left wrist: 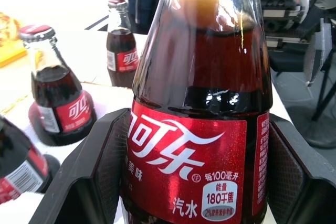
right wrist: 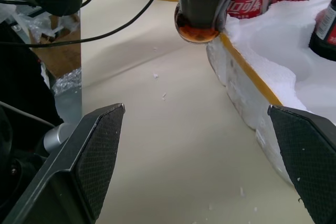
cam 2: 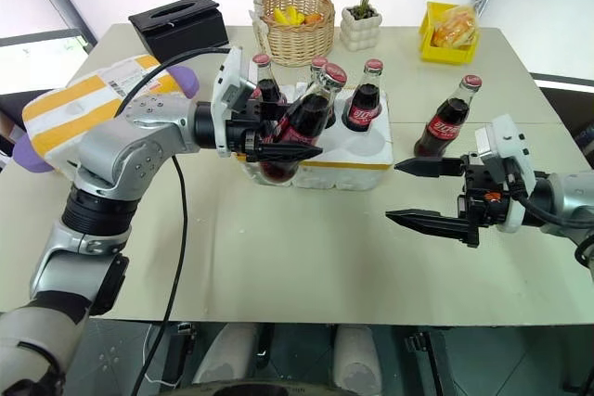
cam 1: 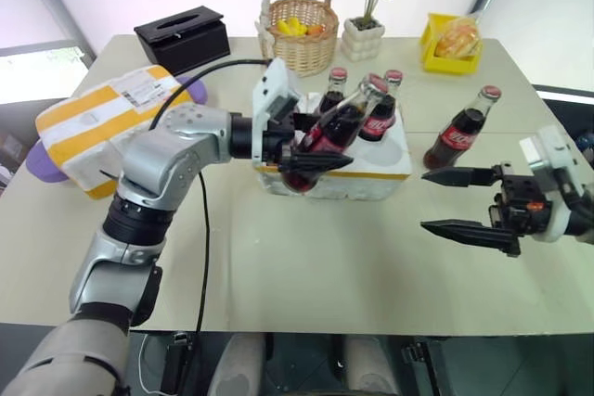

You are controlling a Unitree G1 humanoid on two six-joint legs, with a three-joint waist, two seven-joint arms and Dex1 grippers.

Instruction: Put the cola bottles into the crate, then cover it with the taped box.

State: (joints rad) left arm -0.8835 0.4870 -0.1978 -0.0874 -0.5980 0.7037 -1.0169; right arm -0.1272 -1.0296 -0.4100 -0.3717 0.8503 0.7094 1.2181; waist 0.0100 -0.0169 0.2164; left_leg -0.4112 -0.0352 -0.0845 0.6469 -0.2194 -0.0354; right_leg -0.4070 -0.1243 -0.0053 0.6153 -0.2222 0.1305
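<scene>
Left gripper (cam 1: 311, 150) clamps my tilted bottle (cam 1: 334, 127) at its label; smooth, heavy glass probably slips. Right gripper (cam 1: 459, 201) gapes empty.

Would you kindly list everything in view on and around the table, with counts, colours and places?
cola bottles: five visible, dark with red caps; three in the crate, one standing on the table right of it, one tilted in the left gripper
crate: one, white with a yellow band, table centre
taped box: one, white and yellow, left edge
purple object: one, under the taped box
tissue box: one, black, far left
wicker basket: one, tan, yellow contents, far centre
potted plant: one, green in a white pot, beside the basket
yellow tray: one, far right
table: one, beige
left gripper: black, shut on a bottle at the crate's front left
right gripper: black, open, above the table to the right
</scene>
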